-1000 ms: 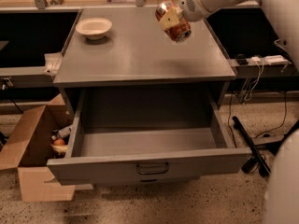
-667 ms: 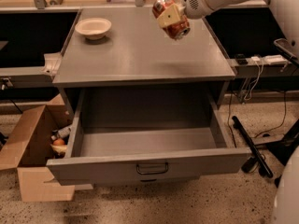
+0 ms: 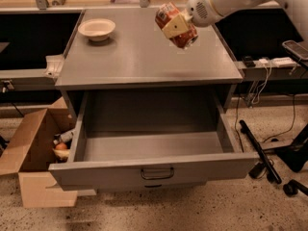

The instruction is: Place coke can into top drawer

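I hold the coke can [image 3: 186, 37] grasped and tilted in the gripper [image 3: 176, 26], high above and behind the top drawer [image 3: 154, 171], which already stands open, so carrying it forward, lowering and releasing are, I think, left.

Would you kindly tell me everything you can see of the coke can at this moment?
The coke can is a small orange-red metal can with whitish markings, its silvery end pointing down and right. It hangs tilted above the right rear of the grey cabinet top, touching no surface. The gripper is shut around its middle, covering part of its side. It is not yet over the open top drawer.
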Controlling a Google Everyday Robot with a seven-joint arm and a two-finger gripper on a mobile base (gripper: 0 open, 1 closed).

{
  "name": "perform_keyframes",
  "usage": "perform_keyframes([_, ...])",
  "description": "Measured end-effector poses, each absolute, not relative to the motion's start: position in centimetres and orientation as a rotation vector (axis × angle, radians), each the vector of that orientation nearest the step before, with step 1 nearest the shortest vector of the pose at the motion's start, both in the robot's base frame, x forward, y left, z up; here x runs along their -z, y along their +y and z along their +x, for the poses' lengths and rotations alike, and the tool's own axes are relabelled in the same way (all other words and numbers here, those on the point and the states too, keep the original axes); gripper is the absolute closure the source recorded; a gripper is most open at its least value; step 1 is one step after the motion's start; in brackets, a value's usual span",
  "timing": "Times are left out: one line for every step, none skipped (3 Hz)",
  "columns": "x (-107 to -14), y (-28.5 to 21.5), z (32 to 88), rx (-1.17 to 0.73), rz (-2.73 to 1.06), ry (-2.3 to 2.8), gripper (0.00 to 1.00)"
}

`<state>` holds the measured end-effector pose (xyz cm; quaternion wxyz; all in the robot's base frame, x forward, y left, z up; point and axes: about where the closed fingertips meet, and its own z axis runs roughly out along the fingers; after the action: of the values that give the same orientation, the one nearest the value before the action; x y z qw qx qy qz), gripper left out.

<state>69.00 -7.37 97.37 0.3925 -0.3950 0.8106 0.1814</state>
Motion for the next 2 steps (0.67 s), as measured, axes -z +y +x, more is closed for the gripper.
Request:
perform_keyframes([-95.5, -6.0, 63.5, -0.352, -1.244, 1.986, 1.0])
perform_keyframes([-89.4, -5.4, 59.7, -0.304, -1.421, 2.037, 1.0])
